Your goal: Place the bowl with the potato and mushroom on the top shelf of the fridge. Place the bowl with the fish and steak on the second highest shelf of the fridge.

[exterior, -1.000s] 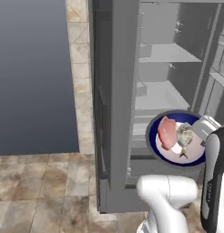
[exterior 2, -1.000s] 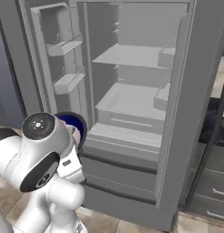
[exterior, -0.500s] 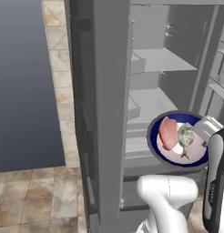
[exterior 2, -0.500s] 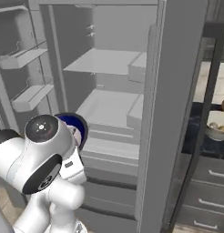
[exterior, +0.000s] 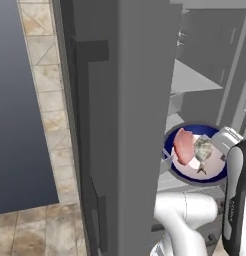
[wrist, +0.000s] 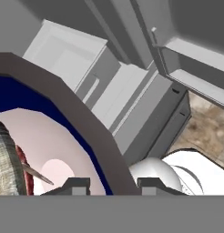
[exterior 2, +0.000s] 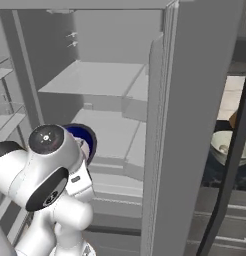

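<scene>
The gripper (wrist: 109, 184) clamps the rim of the blue bowl (exterior: 215, 177) holding the steak (exterior: 183, 146) and fish (exterior: 204, 151) before the open fridge (exterior 2: 110, 95), whose door (exterior: 125, 125) hides the bowl's left edge.

The arm (exterior 2: 45, 185) is showing glossy white rounded shells with dark grey joint bands and a black round cap bearing a small white centre dot. Two small dark finger tips (wrist: 73, 185) are showing square, blocky ends.
</scene>
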